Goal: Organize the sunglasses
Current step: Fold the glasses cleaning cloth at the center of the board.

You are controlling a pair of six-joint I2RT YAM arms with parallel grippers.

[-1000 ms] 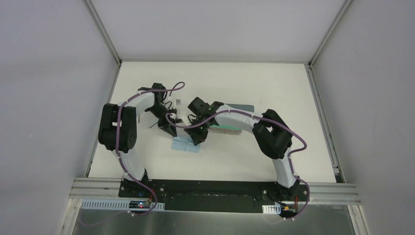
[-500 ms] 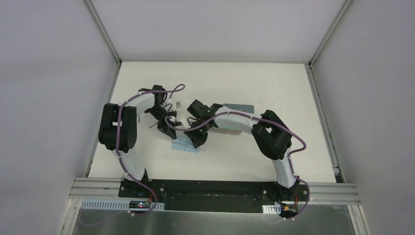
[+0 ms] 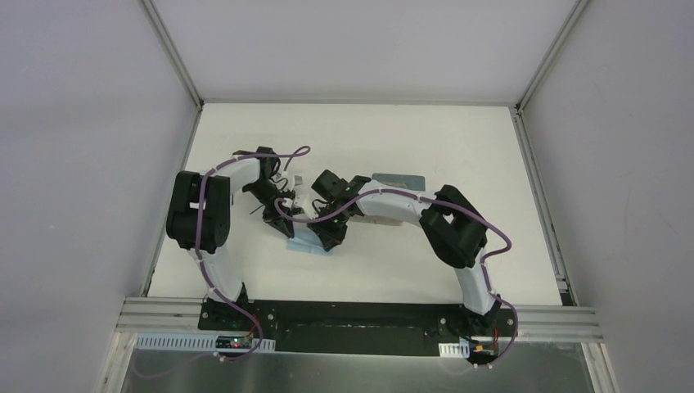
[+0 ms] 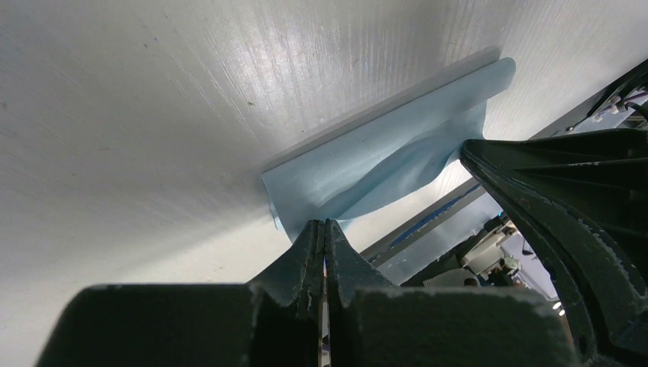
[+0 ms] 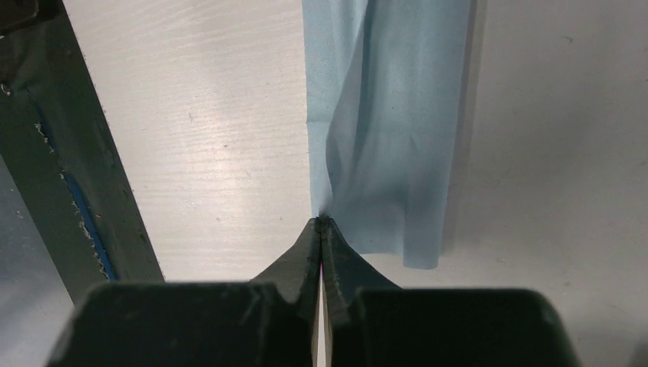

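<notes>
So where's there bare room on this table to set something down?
Bare: the table along the back rail, right of the right arm, and the near strip before the bases. Crowded: the middle, where the left gripper and right gripper meet at the blue cloth, a case behind.

Cloth (image 3: 307, 243): 1, light blue, thin, on the surface (image 3: 368, 135) near its middle. It is creased lengthwise, with 1 side lifted and casting a shadow.
Case (image 3: 401, 178): 1, a teal-blue strip and a beige-pink edge showing, well beyond the cloth on the far side.
Surface: white, faintly grained, with glare.
Walls (image 3: 82, 123): pale grey, on 3 sides.
Rail (image 3: 565, 315): aluminium, along the near edge.
</notes>
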